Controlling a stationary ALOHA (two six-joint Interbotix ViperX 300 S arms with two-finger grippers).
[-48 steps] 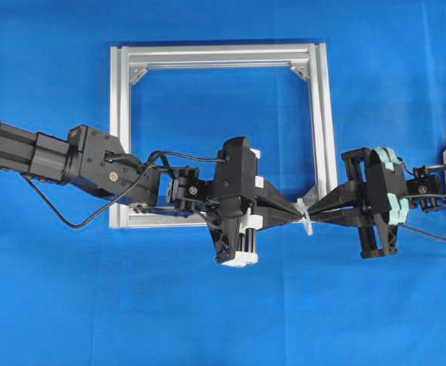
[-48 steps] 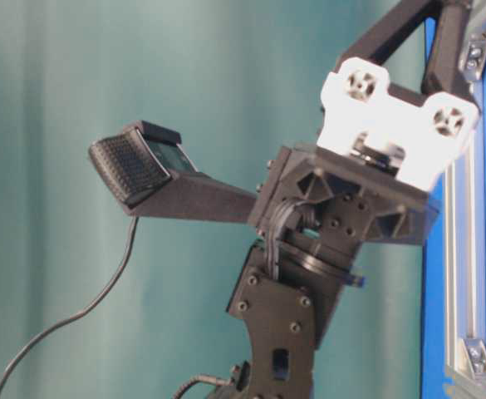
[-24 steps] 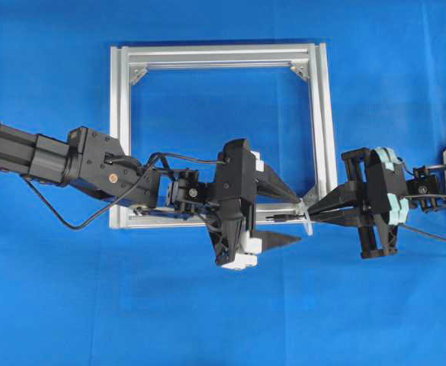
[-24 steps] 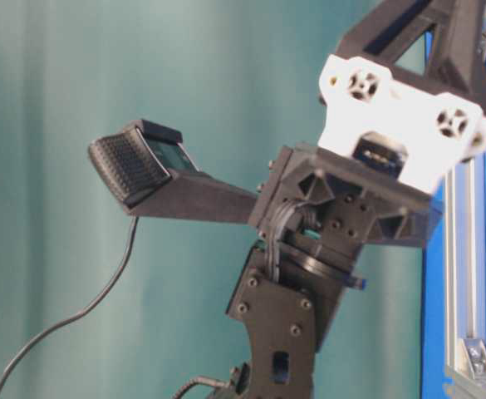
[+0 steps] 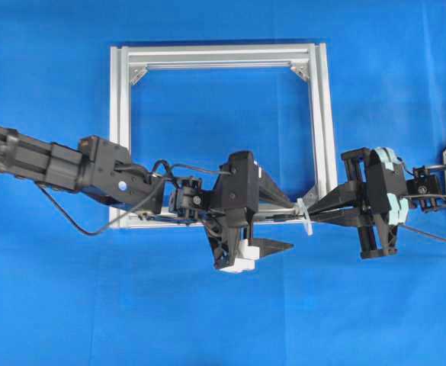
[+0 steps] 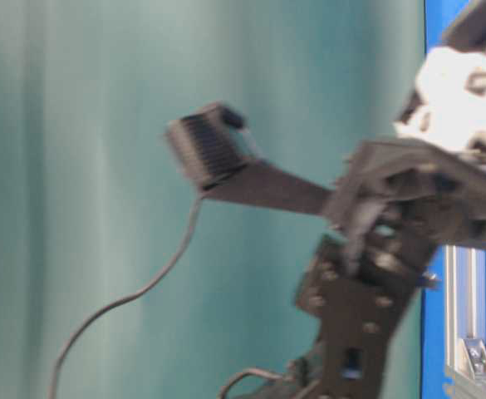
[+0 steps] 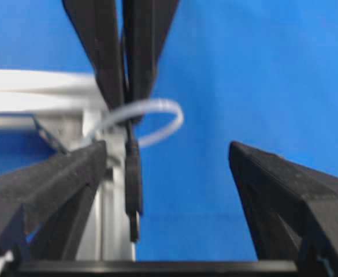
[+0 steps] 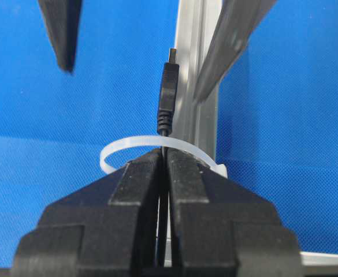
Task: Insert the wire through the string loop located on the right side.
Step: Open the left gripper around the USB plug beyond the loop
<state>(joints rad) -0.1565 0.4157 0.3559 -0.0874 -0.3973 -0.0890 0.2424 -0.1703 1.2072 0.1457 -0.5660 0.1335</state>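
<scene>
Black wire point(image 8: 166, 98) through white string loop point(image 8: 128, 146), right hand point(image 8: 164, 167) pinching it; left hand point(image 7: 169, 167) released.

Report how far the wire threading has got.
Done: the wire's plug has passed through the string loop at the frame.
In hand: the right gripper is shut on the wire just behind the loop; the left gripper stands open around the plug.
Left: the left gripper must grip the plug and draw more wire through.
</scene>
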